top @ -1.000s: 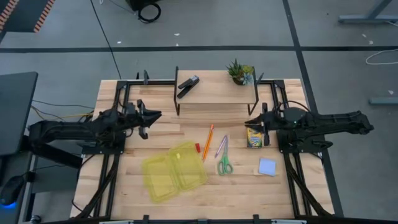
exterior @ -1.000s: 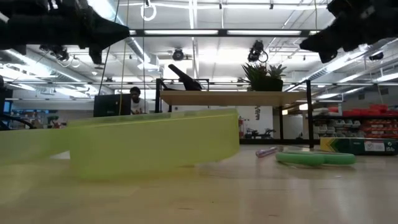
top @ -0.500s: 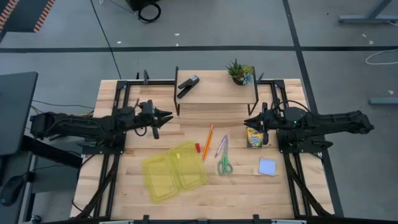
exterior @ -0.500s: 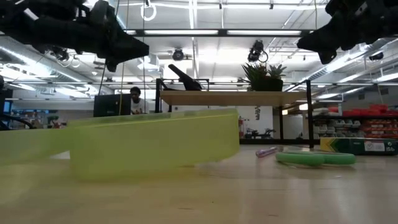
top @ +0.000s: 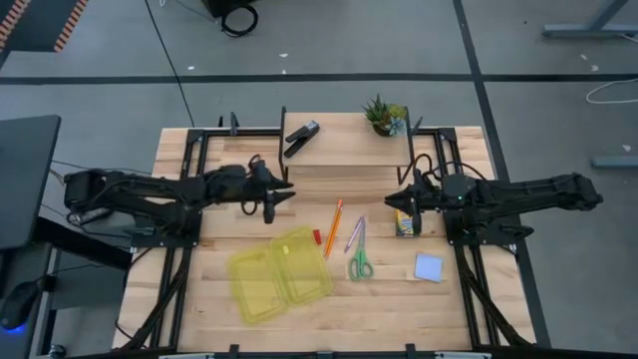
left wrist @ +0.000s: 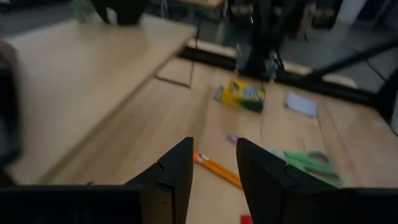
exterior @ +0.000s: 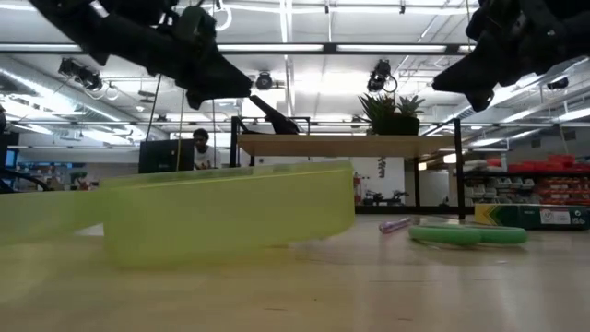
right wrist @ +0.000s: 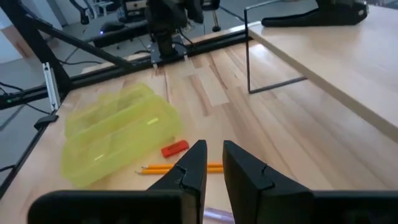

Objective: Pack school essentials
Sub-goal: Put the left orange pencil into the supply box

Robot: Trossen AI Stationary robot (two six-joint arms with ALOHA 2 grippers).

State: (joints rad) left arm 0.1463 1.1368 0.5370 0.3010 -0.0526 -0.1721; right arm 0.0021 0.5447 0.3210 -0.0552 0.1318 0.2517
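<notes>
Wooden boards make up the table (top: 399,309), and a small raised shelf (top: 349,150) stands at its far edge with a black stapler (top: 301,138) and a little green plant (top: 383,115) on top. Down on the table lies an open yellow-green box (top: 280,276), with nothing in it that I can see. A tiny red eraser (top: 318,236) sits just beside the box. Next to that are the two orange pencils (top: 334,226), then the purple pen (top: 355,234), and the green-handled scissors (top: 359,264) lie close below the pen. A small box of crayons (top: 406,221) lies farther right, and the pale blue notepad (top: 429,266) is near the right side, apart from the rest. Up in the air over the table, the left gripper (top: 282,196) reaches toward the middle, a bit above the pencils' ends. Its jaws are a little apart and hold nothing. Across from it, the right gripper (top: 402,198) hangs over the crayon box. Its jaws are almost together, with only a thin gap, and they hold nothing too. Far behind the table, a person (exterior: 199,148) sits in the big room.
</notes>
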